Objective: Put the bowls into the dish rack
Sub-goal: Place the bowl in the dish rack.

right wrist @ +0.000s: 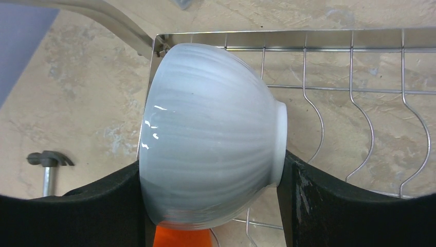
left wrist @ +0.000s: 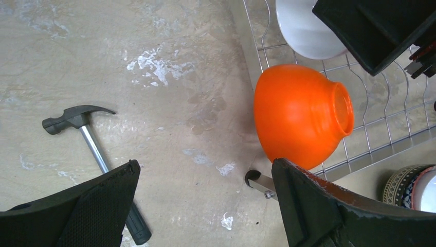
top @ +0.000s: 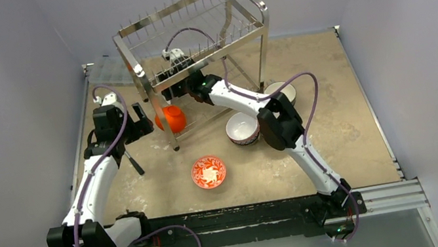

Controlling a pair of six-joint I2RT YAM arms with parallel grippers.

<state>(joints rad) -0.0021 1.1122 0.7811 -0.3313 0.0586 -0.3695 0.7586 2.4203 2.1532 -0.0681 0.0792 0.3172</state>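
Cam up top: I see orange bowl (top: 170, 119) on its side in dish rack (top: 192, 35) lower tier, red floral bowl (top: 209, 171) on table (top: 334, 112); L wrist: left gripper (left wrist: 205, 164) wide open beside orange bowl; R wrist: right gripper (right wrist: 213, 164) clamps white bowl (right wrist: 205, 128) over rack wires.

From above you barely see the right gripper (top: 179, 90) – the wires of the dish rack (top: 131, 63) cover it. The left wrist view cuts off the patterned bowl (left wrist: 406, 182); the right wrist view shows only a sliver of the orange bowl (right wrist: 182, 236) under the white bowl (right wrist: 211, 154).
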